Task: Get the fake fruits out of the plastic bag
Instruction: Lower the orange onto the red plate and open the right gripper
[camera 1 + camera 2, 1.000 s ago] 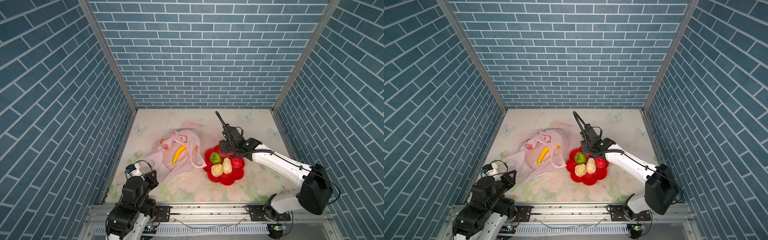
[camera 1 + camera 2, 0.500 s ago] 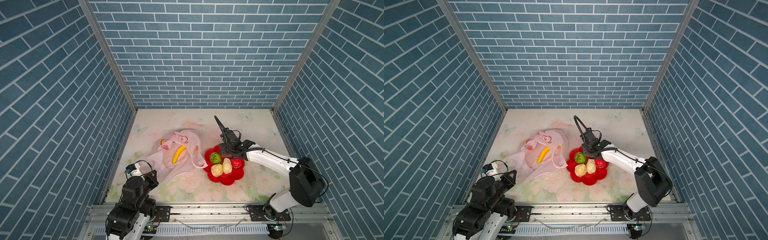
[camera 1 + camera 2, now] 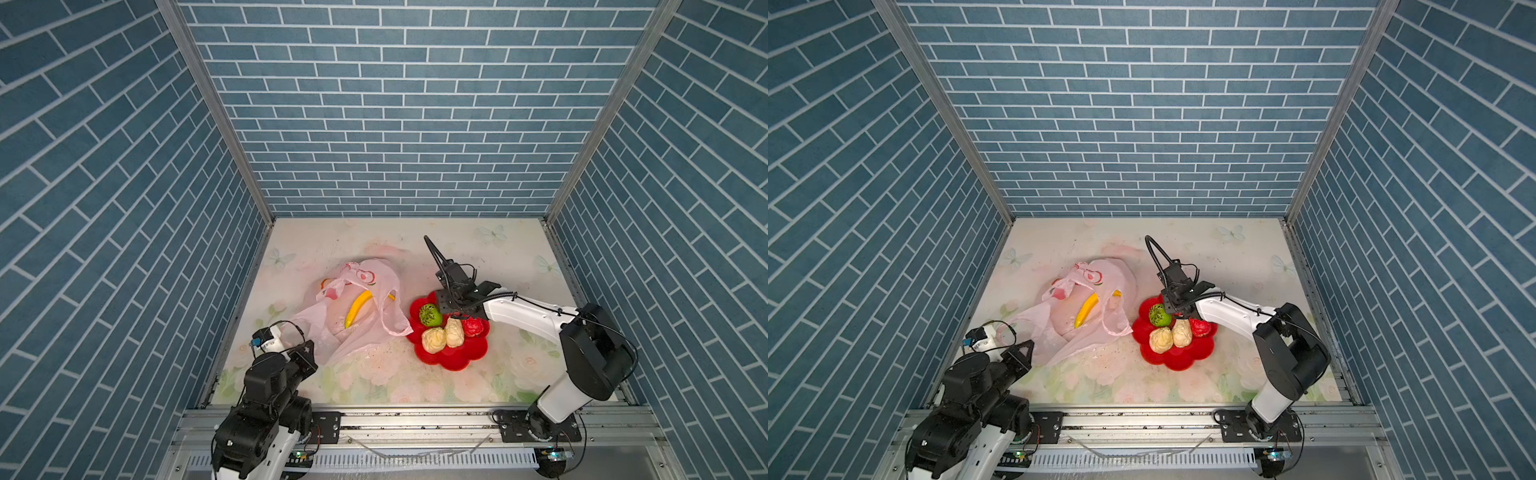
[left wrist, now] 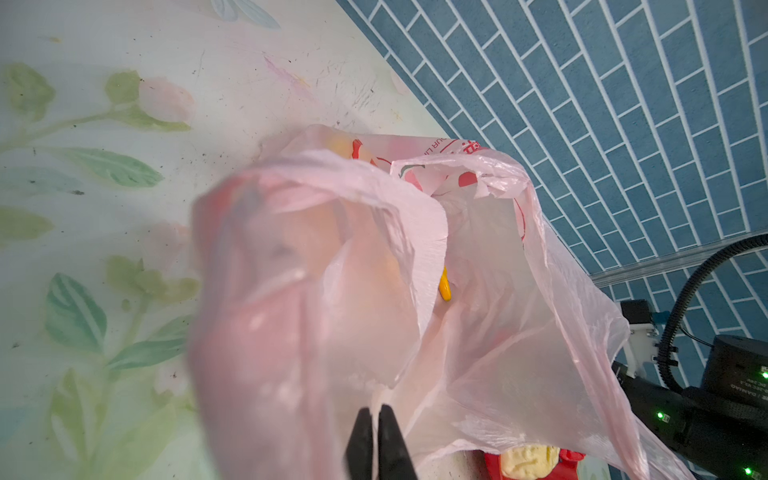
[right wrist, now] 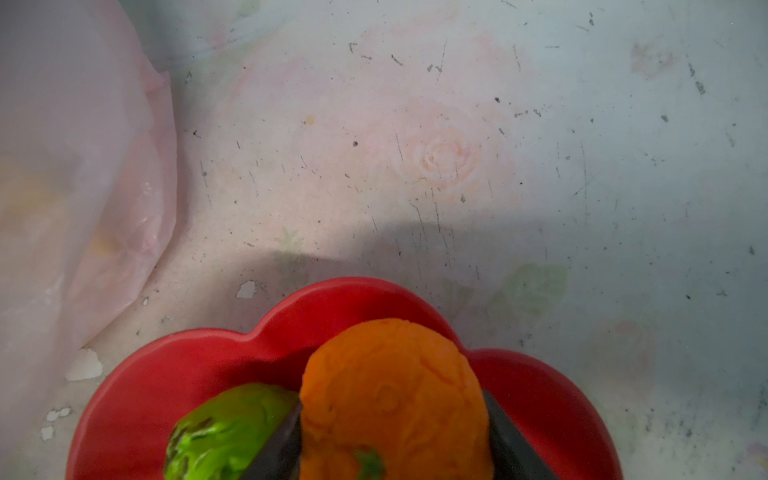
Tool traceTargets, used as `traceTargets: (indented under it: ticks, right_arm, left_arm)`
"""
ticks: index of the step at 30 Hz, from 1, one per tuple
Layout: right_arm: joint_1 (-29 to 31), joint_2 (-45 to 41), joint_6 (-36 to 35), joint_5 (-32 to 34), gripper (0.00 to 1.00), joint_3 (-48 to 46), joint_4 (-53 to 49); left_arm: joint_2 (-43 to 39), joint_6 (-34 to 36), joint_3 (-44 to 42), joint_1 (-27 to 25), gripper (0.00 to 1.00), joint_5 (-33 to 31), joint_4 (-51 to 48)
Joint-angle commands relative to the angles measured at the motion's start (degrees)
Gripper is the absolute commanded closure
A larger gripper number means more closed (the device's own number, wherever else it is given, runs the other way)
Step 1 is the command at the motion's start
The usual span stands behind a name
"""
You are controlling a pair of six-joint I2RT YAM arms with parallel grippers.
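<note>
Floral tabletop [image 3: 478, 257] bears the red bowl [image 5: 166, 374] just below the right pincer [image 5: 390, 415], which grips the orange fruit [image 5: 386, 365] beside the green fruit [image 5: 224, 428] and, I judge, should lower gently before opening, while the left pincer [image 4: 375, 411] pinches the plastic bag [image 4: 498, 332], with the banana [image 3: 358, 307] inside, ahead of it.

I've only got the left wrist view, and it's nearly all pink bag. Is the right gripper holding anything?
Observer: Yes, the right gripper is shut on an orange fruit, over the red bowl.
Operator: What's already in that bowl?
Observer: Four fruits: a green one, a round cream one, a taller cream one and a red one.
Operator: Anything left in the bag?
Observer: A banana shows at the mouth of the plastic bag, between its handles.
</note>
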Motion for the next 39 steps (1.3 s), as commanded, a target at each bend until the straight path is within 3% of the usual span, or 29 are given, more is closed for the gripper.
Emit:
traceTargets:
  ticks: [1,9,21,39]
  right_arm:
    - [-0.4,0.9,1.8,0.9,0.68,-2.0,1.2]
    - [-0.4,1.0,1.9,0.5,0.62,-2.4,1.7]
    - [-0.3,0.5,1.9,0.7,0.41,-2.5,1.3]
    - [-0.4,-1.0,1.7,1.8,0.32,-2.0,0.3]
  left_arm:
    - [-0.9,1.0,-0.6,-0.2,0.92,0.0,0.9]
    - [-0.9,0.9,-0.6,-0.2,0.92,0.1,0.9]
    - [-1.0,0.9,-0.6,-0.2,0.92,0.1,1.0]
    - [-0.9,1.0,-0.6,-0.2,0.92,0.3,1.1]
